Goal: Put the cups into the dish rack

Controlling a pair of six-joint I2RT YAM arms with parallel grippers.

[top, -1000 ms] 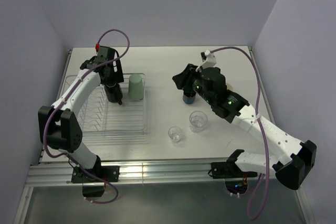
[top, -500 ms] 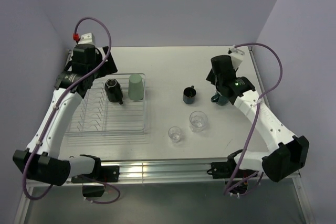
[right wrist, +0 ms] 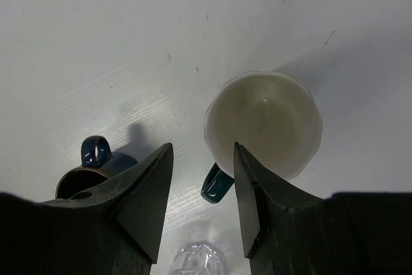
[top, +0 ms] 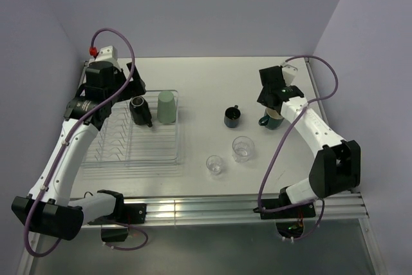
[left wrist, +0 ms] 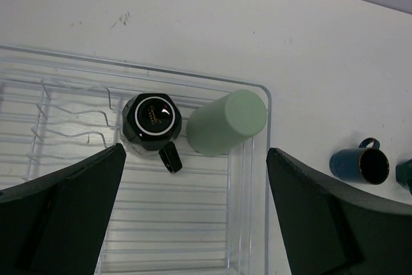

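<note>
White tabletop [top: 206, 82], lilac walls [top: 193, 11]. The left tool [left wrist: 196, 152] is spread wide, clear plastic dish rack [left wrist: 180, 223] below it; right tool [right wrist: 203, 149] half-open, cream-lined dark green mug [right wrist: 264, 123] underneath.

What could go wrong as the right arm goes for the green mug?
1. The right gripper hangs off-centre over the dark green mug, jaws open astride its handle, one finger over the rim; closing there might tip or spin it.
2. The navy mug stands between it and the dish rack, a clear tumbler close by; a low carry could knock them.
3. The left gripper hangs open over the rack, possibly blocking the drop.
</note>
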